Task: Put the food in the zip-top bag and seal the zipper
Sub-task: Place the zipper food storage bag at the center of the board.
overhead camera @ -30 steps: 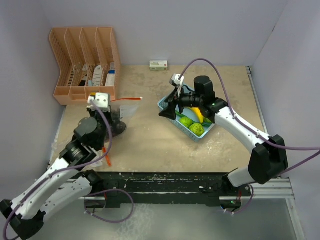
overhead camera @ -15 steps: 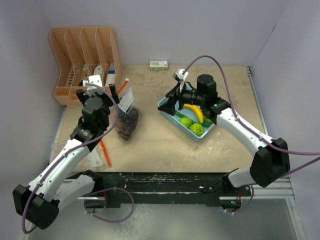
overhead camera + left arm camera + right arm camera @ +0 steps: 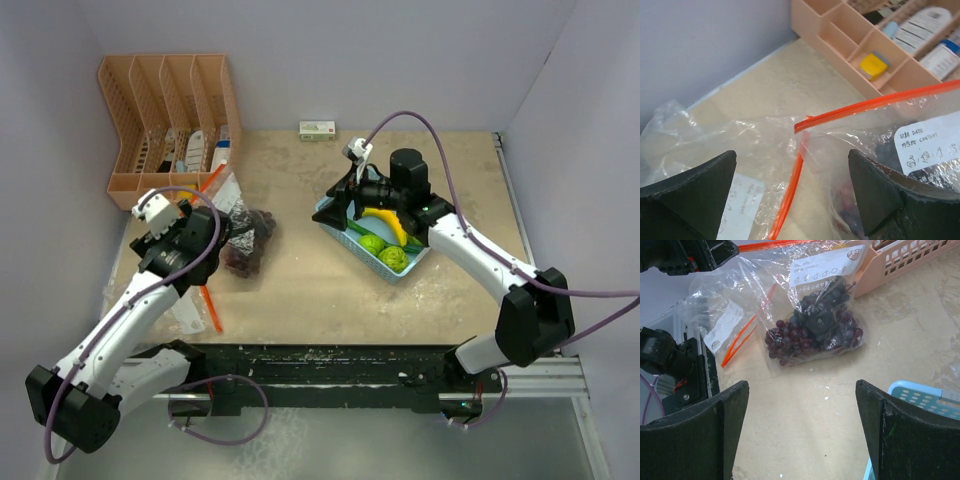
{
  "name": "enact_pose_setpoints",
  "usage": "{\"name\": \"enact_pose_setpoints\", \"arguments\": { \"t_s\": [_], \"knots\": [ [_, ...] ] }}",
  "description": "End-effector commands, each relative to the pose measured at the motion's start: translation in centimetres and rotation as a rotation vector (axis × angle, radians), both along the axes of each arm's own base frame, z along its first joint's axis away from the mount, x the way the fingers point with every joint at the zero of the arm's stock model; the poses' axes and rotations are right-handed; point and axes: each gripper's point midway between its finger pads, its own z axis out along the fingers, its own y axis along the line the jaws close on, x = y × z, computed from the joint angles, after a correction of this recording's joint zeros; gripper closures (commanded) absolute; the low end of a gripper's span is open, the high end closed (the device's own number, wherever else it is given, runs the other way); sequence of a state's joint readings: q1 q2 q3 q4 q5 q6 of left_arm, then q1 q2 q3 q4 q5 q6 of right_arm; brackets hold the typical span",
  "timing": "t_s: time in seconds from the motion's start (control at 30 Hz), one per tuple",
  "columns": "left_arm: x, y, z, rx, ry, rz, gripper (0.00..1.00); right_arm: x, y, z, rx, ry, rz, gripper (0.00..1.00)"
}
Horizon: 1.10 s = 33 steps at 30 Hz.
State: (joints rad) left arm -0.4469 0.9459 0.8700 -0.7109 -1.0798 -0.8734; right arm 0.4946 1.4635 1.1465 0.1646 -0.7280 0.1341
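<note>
- The left gripper point(image 3: 792, 155) stands with jaws spread wide, gripping nothing. The zip-top bag point(image 3: 243, 228) lies just to its right on the surface point(image 3: 300, 290).
- The dark red-purple grape bunch point(image 3: 812, 330) sits inside that bag.
- The right gripper point(image 3: 801, 385) is spread and empty above the far-left end of the light-blue basket point(image 3: 400, 275).
- The yellow banana point(image 3: 385, 222) and two lime-green fruits point(image 3: 393, 258) lie in the basket, near the right gripper and well apart from the bag.
- The surface is beige and mottled. The walls point(image 3: 400, 60) are pale lavender.
- A peach slotted organizer point(image 3: 165, 100) stands at the far left.
- The bag is clear, crinkled plastic with an orange-red zipper strip point(image 3: 875, 102) and a white label point(image 3: 927, 140).
- A second bag point(image 3: 730, 325) lies flat, nearer and left.
</note>
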Motion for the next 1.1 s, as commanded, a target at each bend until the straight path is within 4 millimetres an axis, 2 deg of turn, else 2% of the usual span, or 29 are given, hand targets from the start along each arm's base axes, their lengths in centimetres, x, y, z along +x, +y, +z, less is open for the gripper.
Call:
{"name": "enact_pose_setpoints", "arguments": {
  "t_s": [0.0, 0.1, 0.3, 0.4, 0.53, 0.6, 0.77, 1.07],
  "knots": [
    [-3.5, 2.8, 0.2, -0.008, -0.007, 0.242, 0.09, -0.6, 0.6, 1.7, 0.057, -0.028, 0.044, 0.12],
    [-3.7, 2.2, -2.6, -0.040, 0.059, 0.260, 0.15, -0.7, 0.5, 1.7, 0.058, -0.026, 0.044, 0.12],
    [-5.1, 1.6, -7.7, -0.111, 0.142, 0.349, 0.12, -0.8, 0.7, 1.5, 0.059, -0.015, 0.054, 0.12],
    [-4.9, 1.2, -9.5, -0.110, 0.190, 0.342, 0.12, -0.8, 0.7, 1.4, 0.060, -0.013, 0.056, 0.12],
    [-3.4, 0.2, -10.8, -0.111, 0.207, 0.270, 0.10, -0.8, 0.6, 1.5, 0.060, -0.014, 0.057, 0.12],
    [-1.9, -0.6, -11.2, -0.111, 0.208, 0.196, 0.09, -0.8, 0.6, 1.5, 0.057, -0.018, 0.054, 0.12],
    [-0.9, -1.9, -12.9, -0.125, 0.252, 0.104, 0.09, -0.8, 0.5, 1.1, 0.044, -0.015, 0.052, 0.12],
    [-2.0, -2.5, -16.7, -0.151, 0.372, 0.135, 0.14, -0.9, 0.5, 0.4, 0.034, 0.000, 0.058, 0.12]
  ]
}}
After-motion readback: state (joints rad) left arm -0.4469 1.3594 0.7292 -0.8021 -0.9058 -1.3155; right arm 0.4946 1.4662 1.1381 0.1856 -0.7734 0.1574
